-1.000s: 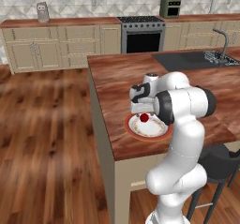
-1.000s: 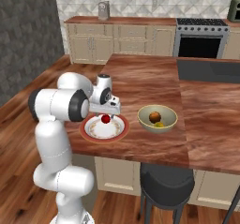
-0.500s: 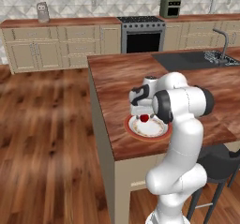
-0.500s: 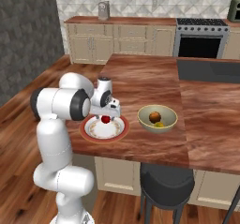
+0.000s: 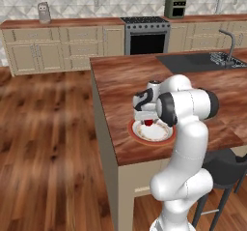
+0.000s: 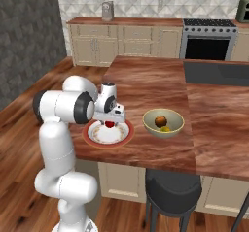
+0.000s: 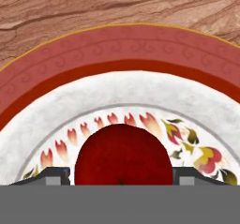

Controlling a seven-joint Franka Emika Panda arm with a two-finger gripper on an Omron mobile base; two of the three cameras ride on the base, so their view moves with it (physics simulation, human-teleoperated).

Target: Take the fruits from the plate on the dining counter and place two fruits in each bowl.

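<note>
On the dining counter near its front edge lies the red-rimmed plate. A small red fruit rests on its white middle. My gripper reaches straight down over the plate, a dark fingertip on each side of the red fruit. To the right of the plate stands the olive bowl, holding an orange-brown fruit and a yellow-green one.
A black sink is set into the far end of the counter. A dark stool stands under the counter's front edge. The steel stove is against the back wall.
The hand has come down a little onto the plate, and the fingers now stand open at the sides of the red fruit.
</note>
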